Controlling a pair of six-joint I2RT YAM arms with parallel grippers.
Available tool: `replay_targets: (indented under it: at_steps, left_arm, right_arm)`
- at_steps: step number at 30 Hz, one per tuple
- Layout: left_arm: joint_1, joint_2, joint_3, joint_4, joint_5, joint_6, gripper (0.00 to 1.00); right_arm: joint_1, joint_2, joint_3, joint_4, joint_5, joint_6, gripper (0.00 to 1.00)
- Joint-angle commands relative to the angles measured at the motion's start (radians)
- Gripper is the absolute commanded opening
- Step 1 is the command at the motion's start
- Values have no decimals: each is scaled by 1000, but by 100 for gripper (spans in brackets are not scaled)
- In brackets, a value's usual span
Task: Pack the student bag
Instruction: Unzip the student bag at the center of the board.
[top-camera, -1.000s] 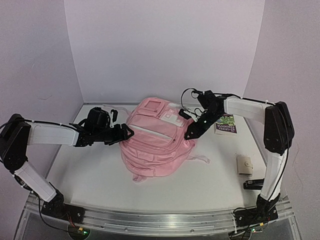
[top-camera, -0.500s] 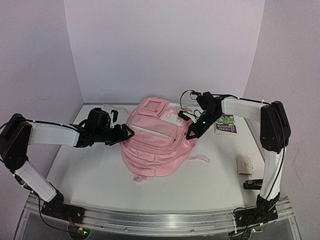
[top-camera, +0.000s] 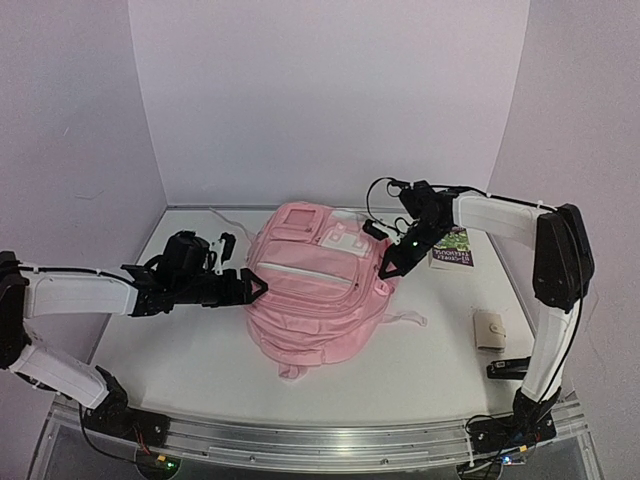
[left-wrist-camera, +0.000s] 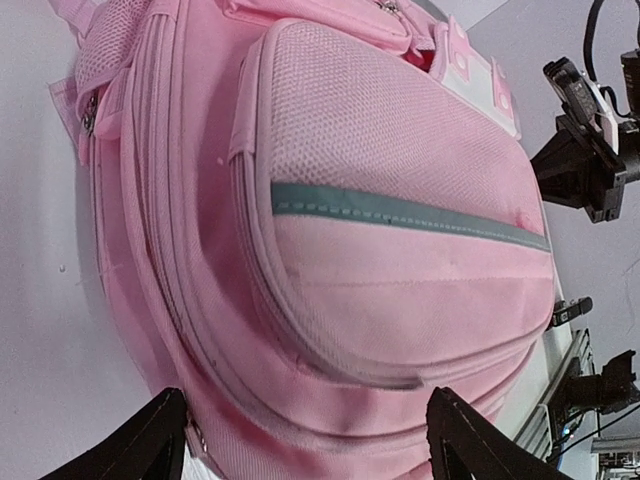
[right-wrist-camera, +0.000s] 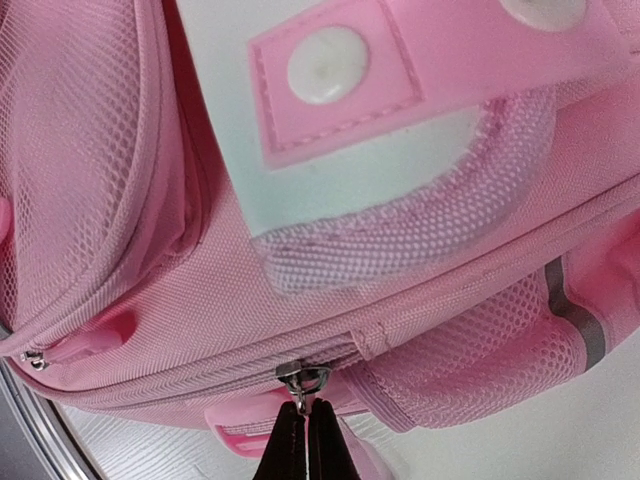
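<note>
The student bag (top-camera: 310, 300) is a large pink backpack lying front-up in the middle of the table, and it fills the left wrist view (left-wrist-camera: 390, 250). My left gripper (top-camera: 252, 286) is at the bag's left side and open. Its two black fingertips (left-wrist-camera: 165, 425) stand wide apart on either side of the bag's lower seam, gripping nothing. At the bag's upper right side, my right gripper (top-camera: 385, 270) is shut on the small metal zipper pull (right-wrist-camera: 303, 380) of a side zip. The closed tips (right-wrist-camera: 305, 418) pinch the pull just below the zip line.
A book (top-camera: 452, 247) with a green cover lies at the back right, behind the right arm. A small beige wallet (top-camera: 489, 329) and a black object (top-camera: 510, 369) lie near the right arm's base. A thin pink strap of the bag runs along the back left.
My right gripper has shut onto the zipper pull. The left arm has dropped lower and drawn back to the left, its jaws a little wider. The bag has shifted slightly forward.
</note>
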Motion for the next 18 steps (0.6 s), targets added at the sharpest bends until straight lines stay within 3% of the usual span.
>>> replay_targets:
  at_steps: [1,4,6,8,13,18]
  left_arm:
    - [-7,-98,-65,-33,-43,-30,83]
    - [-7,-124,-81,-55,-70,-45,84]
    - [-8,-120,-82,-52,-72,-48,84]
    - [-8,-107,-83,-32,-65,-55,84]
    - [-7,-90,-91,12,-42,-71,84]
    - [-9,-98,-109,56,-9,-76,84]
  right_arm:
    - [5,-31,35,-20,2,18,0]
    - [6,-5,50,-31,9,-2,2]
    - [5,10,52,-28,-9,-24,15]
    - [5,25,46,-15,-36,-44,21]
    - [5,37,-5,99,-43,-52,22]
    - [5,6,-82,189,-13,-66,32]
